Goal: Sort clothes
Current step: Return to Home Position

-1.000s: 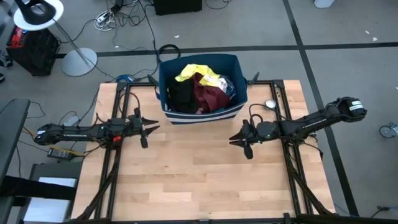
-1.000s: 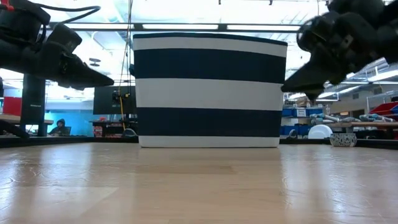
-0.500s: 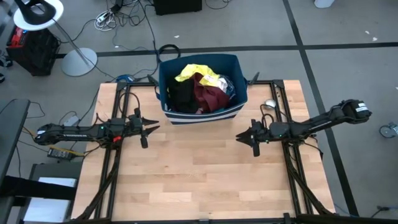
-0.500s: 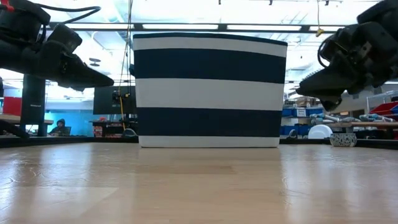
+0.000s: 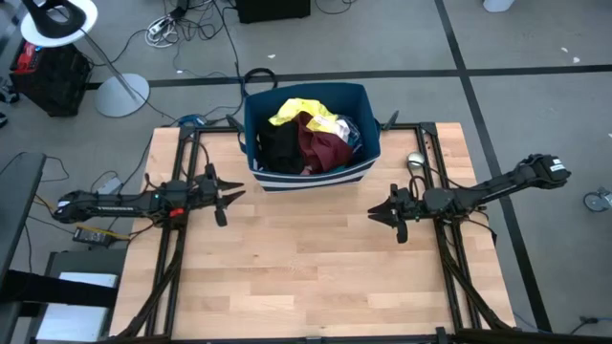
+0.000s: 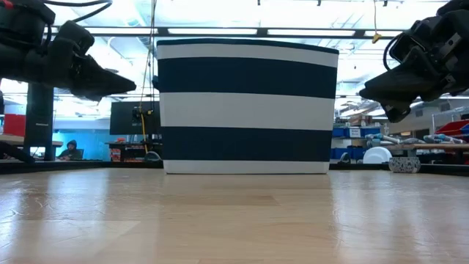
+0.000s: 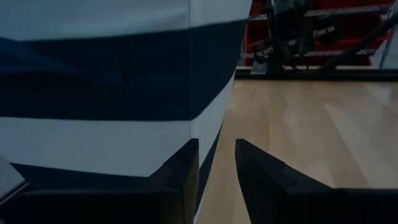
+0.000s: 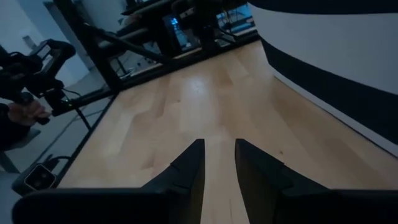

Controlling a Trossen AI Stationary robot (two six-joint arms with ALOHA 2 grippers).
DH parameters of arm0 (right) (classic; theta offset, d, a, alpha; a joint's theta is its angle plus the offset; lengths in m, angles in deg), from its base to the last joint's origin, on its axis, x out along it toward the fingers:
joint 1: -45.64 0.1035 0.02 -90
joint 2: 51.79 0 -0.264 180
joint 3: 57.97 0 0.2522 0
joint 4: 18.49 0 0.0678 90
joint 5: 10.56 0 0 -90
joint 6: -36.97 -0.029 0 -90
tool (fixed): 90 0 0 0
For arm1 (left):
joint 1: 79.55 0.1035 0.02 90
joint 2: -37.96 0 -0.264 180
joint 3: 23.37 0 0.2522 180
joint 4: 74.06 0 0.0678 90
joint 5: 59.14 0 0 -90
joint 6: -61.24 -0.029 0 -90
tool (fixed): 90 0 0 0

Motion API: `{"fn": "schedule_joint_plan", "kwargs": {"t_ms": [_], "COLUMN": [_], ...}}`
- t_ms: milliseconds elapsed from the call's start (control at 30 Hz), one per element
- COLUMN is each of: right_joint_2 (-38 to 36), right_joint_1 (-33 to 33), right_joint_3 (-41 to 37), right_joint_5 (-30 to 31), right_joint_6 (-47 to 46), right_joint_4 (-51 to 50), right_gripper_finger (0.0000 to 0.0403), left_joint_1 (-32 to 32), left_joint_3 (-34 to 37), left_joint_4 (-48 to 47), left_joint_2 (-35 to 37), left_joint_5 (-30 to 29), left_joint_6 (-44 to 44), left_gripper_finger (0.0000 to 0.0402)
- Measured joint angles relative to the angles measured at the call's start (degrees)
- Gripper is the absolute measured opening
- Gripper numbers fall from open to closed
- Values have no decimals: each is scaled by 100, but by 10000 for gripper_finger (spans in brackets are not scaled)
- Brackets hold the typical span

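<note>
"Now, where do the clothes (image 5: 308, 141) lie from each claw?"

"All in the bin (image 5: 311, 180) at the table's far edge, between my two arms. Yellow shirt (image 5: 300, 108) at the back, maroon piece (image 5: 323, 150) and black top (image 5: 279, 149) in front of it. Left gripper (image 5: 229, 196) hovers just beside the bin's near left corner. Right gripper (image 5: 384, 212) hangs a little farther off the near right corner, so left is nearer."

"Claws?"

"Both show fingers drawn close with a slim gap, gripping nothing. I see no garment on the table (image 5: 287, 277), so I judge the sorting not yet begun."
</note>
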Motion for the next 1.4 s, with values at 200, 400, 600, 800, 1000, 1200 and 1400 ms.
{"fn": "schedule_joint_plan", "kwargs": {"t_ms": [200, 400, 600, 800, 1000, 1200, 1400], "right_joint_2": [-385, -638, -768, -791, -841, -1002, -1123], "right_joint_1": [150, 232, 359, 466, 566, 599, 599], "right_joint_3": [-2, -4, -7, -7, -11, -11, -13], "right_joint_5": [8, 11, 13, 205, 260, 272, 360], "right_joint_6": [-27, -59, -63, -65, -81, 27, 225], "right_joint_4": [-290, -490, -566, -695, -689, -713, -837], "right_gripper_finger": [89, 90, 89, 89, 88, 90, 91], "left_joint_1": [2, 2, 0, 0, 0, 1, 0], "left_joint_3": [0, 0, -2, -2, -4, -4, -4], "left_joint_4": [-53, -125, -336, -659, -723, -721, -916], "left_joint_2": [316, 573, 885, 1356, 1359, 1359, 1359], "left_joint_5": [618, 1130, 1507, 1513, 1559, 1624, 1646], "left_joint_6": [1, 4, 115, 139, 243, 254, 325], "left_gripper_finger": [110, 110, 110, 110, 110, 110, 110]}}
